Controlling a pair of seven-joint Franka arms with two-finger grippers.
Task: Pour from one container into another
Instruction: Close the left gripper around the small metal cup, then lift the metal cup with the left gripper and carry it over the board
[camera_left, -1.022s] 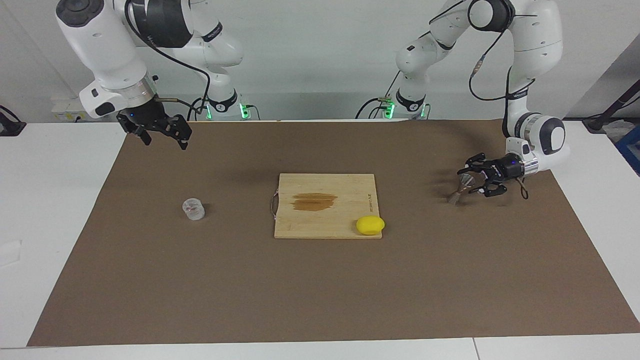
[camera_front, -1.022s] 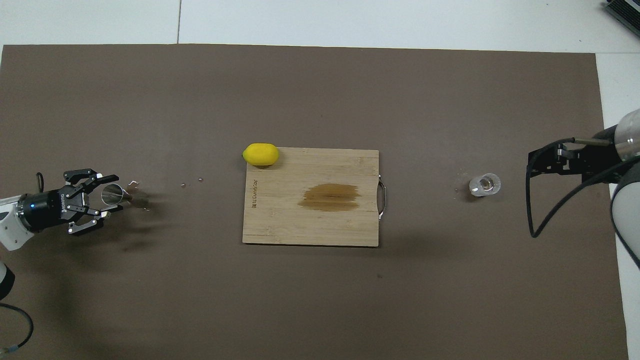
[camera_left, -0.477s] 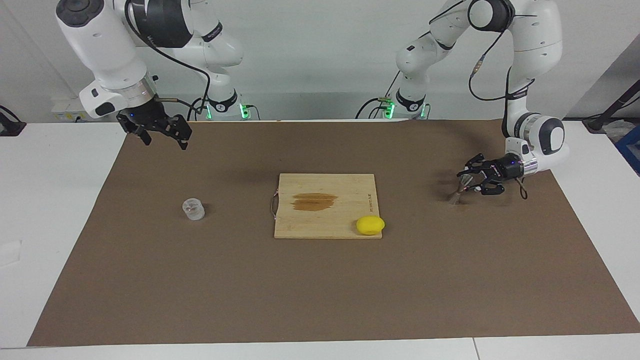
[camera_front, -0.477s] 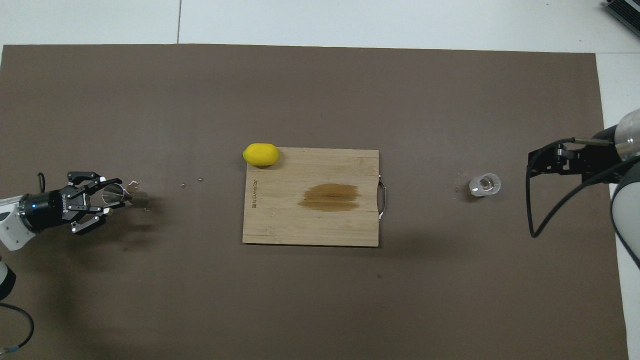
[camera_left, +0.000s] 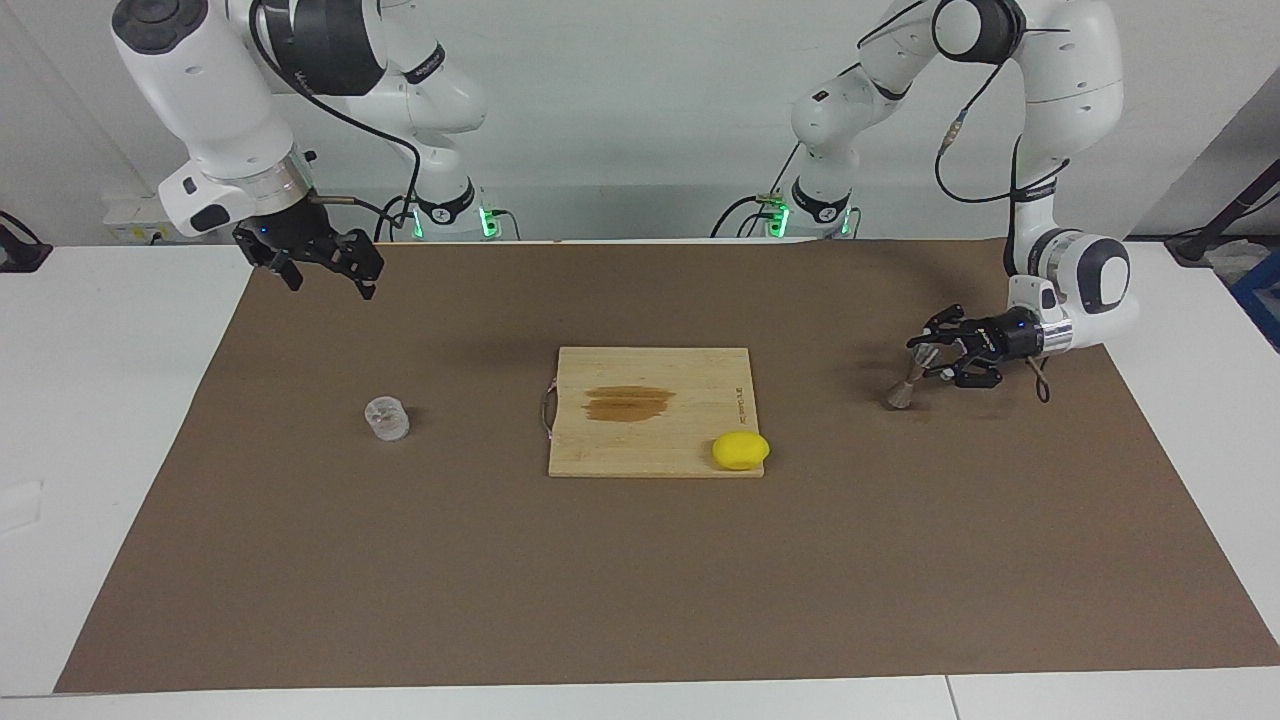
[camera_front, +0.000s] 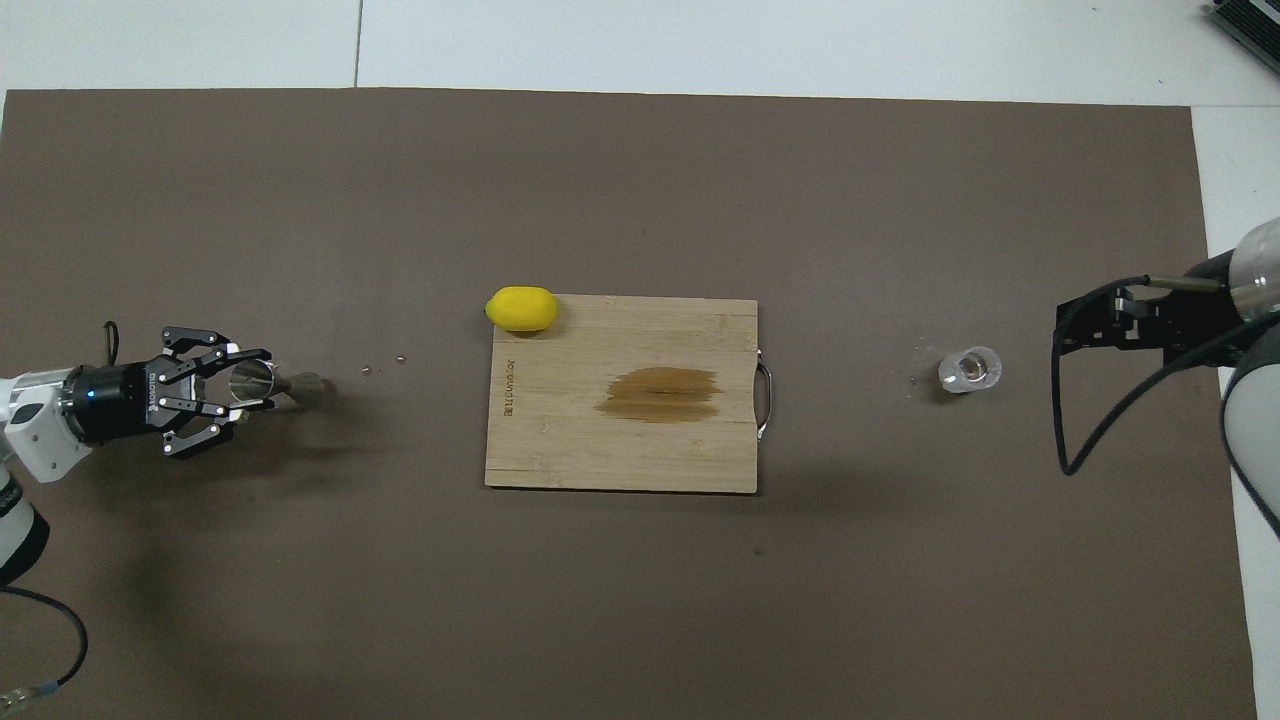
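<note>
Metal jigger (camera_left: 908, 381) upright in left gripper (camera_left: 932, 358), forearm horizontal, low.

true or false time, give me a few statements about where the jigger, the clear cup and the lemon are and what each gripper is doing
1. The left gripper is shut on the metal jigger. True.
2. The jigger stands upright. True: it is upright, its upper cone in the gripper.
3. The clear cup sits on the cutting board. False: it stands on the brown mat, toward the right arm's end of the table.
4. The right gripper holds the clear cup. False: it is open and empty, up in the air, nowhere touching the cup.
5. The lemon lies at a corner of the cutting board. True.
</note>
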